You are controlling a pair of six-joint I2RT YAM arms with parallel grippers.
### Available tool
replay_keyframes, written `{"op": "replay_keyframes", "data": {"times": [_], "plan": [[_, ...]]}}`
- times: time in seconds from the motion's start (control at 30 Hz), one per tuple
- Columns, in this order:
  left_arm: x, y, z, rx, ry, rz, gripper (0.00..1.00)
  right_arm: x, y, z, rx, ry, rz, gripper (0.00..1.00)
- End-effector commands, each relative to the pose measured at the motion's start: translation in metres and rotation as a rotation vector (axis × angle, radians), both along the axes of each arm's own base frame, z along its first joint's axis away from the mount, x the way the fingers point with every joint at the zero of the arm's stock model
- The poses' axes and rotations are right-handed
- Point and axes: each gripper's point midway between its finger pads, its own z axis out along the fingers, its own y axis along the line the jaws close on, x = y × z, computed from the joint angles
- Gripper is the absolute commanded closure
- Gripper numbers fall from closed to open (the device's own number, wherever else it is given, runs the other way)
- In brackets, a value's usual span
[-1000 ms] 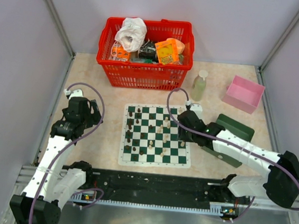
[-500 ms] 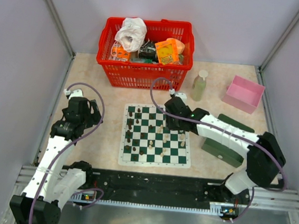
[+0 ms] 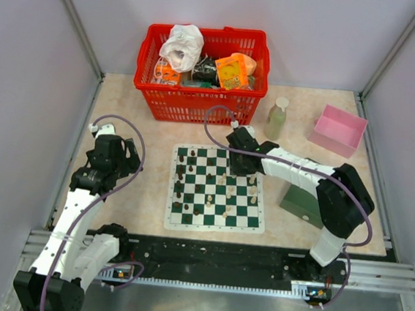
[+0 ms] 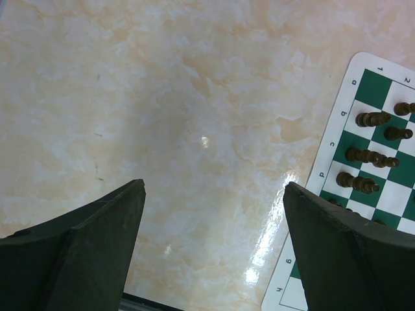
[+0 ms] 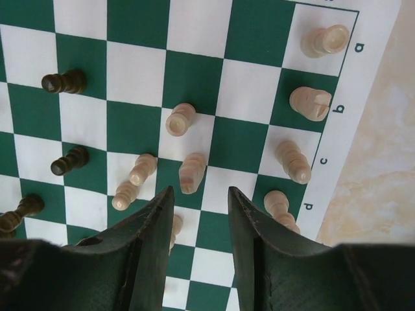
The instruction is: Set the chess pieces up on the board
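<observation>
I'm hovering my right tool [image 5: 198, 194] over the board [image 5: 138, 74], fingers narrowly apart and gripping nothing, with a cream piece [image 5: 191, 172] just ahead of the tips. My left tool [image 4: 214, 188] is gaping wide over the surface [image 4: 162, 97] beside the board's edge, near the dark pieces [image 4: 363, 118].

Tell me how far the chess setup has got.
Partly done. Dark pieces sit along the board's left side, and cream pieces line its right edge. In hand: the right end effector, open and holding nothing, hovers over loose cream pieces mid-board. The left end effector is open over the table. Left: those loose pieces need squares; whether the dark side is complete is too small to tell.
</observation>
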Motion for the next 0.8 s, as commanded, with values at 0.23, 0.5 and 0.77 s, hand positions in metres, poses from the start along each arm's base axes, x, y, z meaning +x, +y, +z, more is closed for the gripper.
{"op": "replay_keyframes", "data": {"times": [0.23, 0.5, 0.77], "plan": [[0.007, 0.0, 0.007, 0.001, -0.045, 0.002, 0.07, 0.019, 0.018, 0.002, 0.035, -0.031, 0.038, 0.62], [0.007, 0.0, 0.007, 0.0, -0.043, 0.001, 0.07, 0.022, 0.018, -0.004, 0.035, -0.042, 0.03, 0.75], [0.007, 0.0, 0.008, -0.001, -0.046, 0.001, 0.07, 0.021, 0.017, 0.013, 0.053, -0.069, 0.038, 0.9]]}}
